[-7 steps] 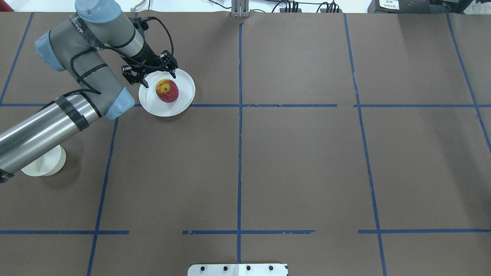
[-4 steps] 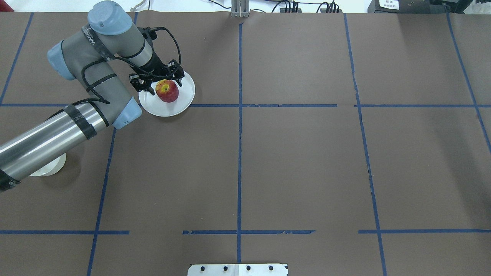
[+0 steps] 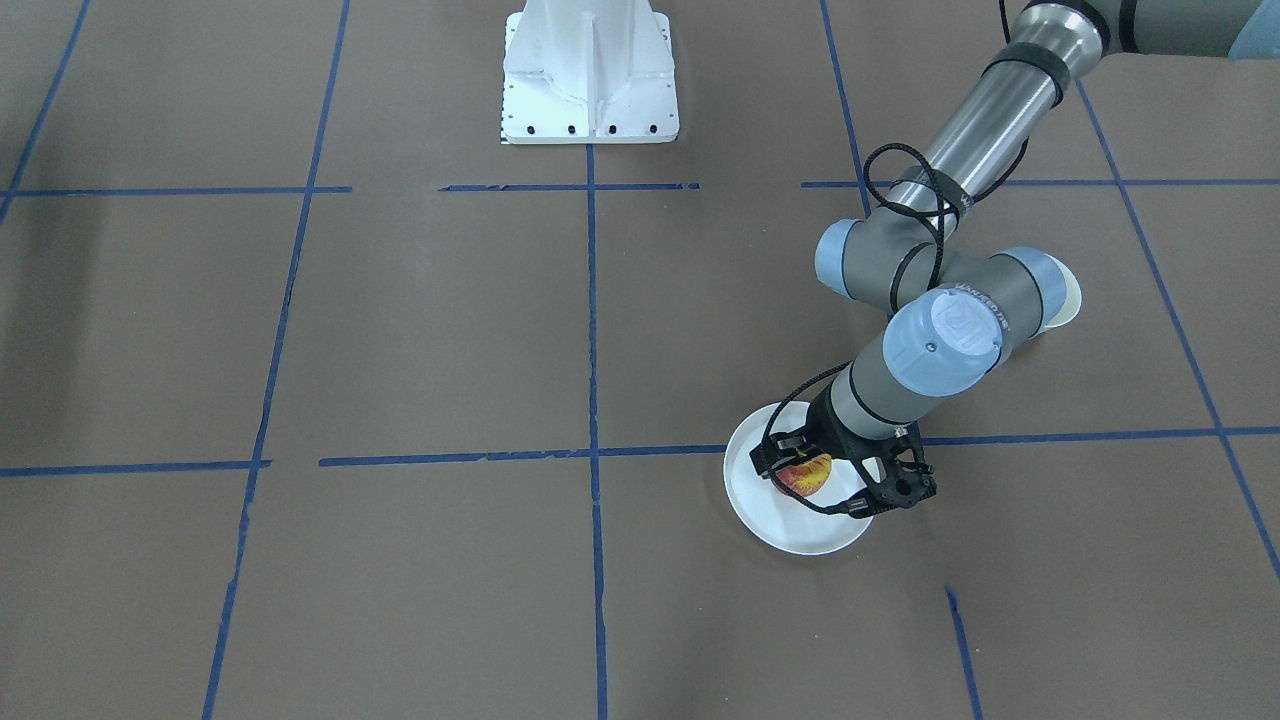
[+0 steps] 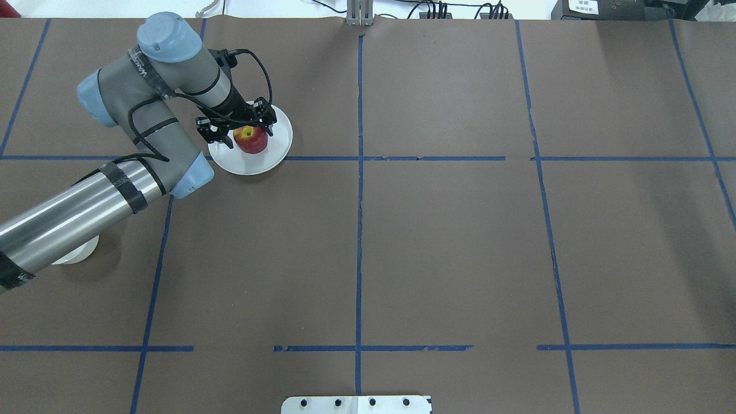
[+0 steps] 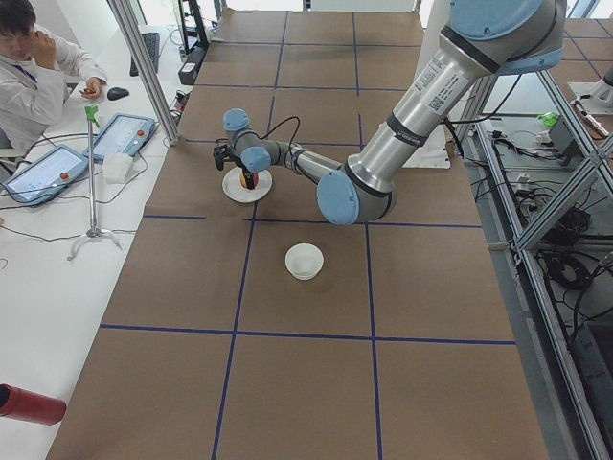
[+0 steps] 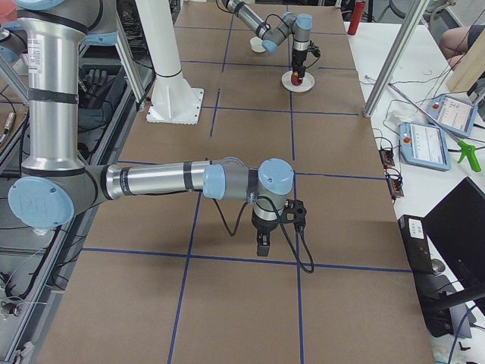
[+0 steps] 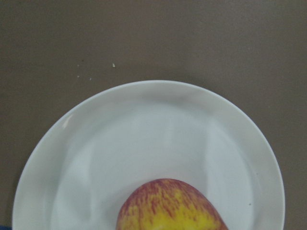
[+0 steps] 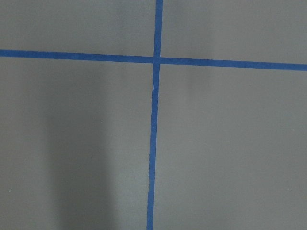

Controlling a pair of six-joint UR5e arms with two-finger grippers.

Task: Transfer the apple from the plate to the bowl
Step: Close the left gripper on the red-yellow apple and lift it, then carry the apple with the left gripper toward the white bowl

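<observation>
The apple [image 4: 251,141] sat about the middle of the plate [image 4: 275,154], stem dimple up, its red skin showing a yellow patch around the dimple. The plate lay flat on the brown table [image 4: 448,241], in the far left part as the overhead view showed it, its near edge touching a blue tape line [image 4: 402,158].

The left gripper [image 4: 244,134] hung low over the plate with its fingers [image 3: 903,490] spread wide apart, one on each side of the apple. Whether either finger touched the fruit could not be told. The left wrist view showed only the apple's top at its lower edge and the plate's white rim around it.

The bowl [image 5: 305,261] stood upright on the table, nearer the robot than the plate and well apart from it. From overhead it was mostly hidden under the left arm's forearm.

The right gripper [image 6: 261,244] pointed down over the table far off to the right, near a crossing of tape lines. It showed only in the right side view, so whether its fingers were apart or together could not be told.
</observation>
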